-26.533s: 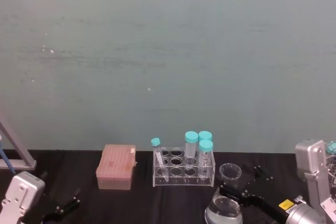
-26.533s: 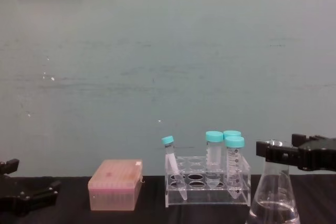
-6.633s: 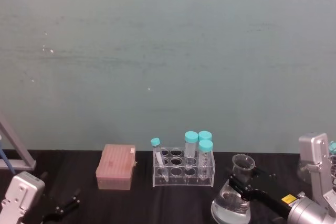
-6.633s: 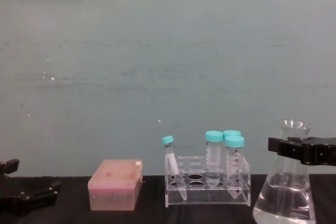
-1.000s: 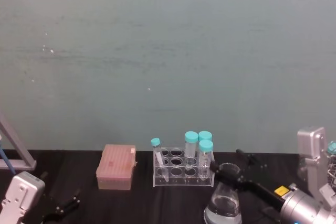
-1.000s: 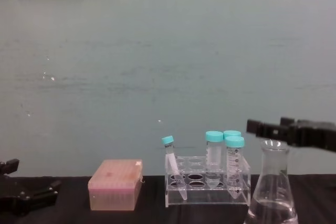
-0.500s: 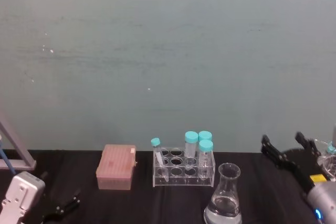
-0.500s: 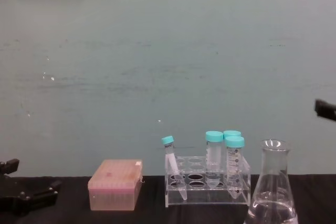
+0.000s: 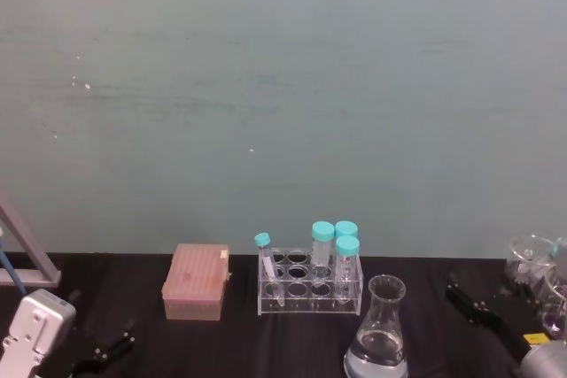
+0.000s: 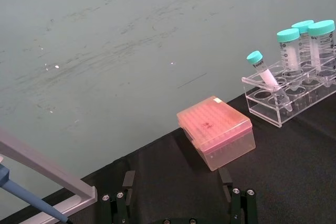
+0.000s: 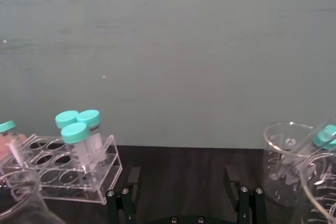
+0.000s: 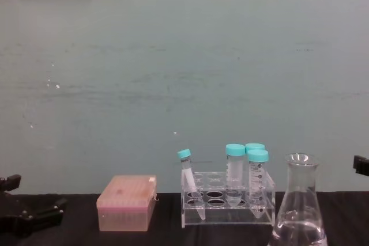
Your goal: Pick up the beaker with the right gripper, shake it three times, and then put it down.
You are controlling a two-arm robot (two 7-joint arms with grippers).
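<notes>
The beaker [image 9: 377, 328] stands upright on the black desk [image 9: 221, 343] near its front edge, right of centre, with clear liquid in its wide base and nothing touching it. Just behind it, slightly to the left, sits the clear tube rack [image 9: 309, 289] holding teal-capped tubes [image 9: 322, 249]. Farther left lies a pink tip box [image 9: 196, 282]. The right gripper [image 9: 485, 312] hangs to the beaker's right, well apart from it, its fingers spread wide and holding nothing. Glass beakers [image 9: 532, 270] crowd the desk's right edge. The left gripper [image 9: 104, 351] rests at the front left corner, jaws parted and empty.
</notes>
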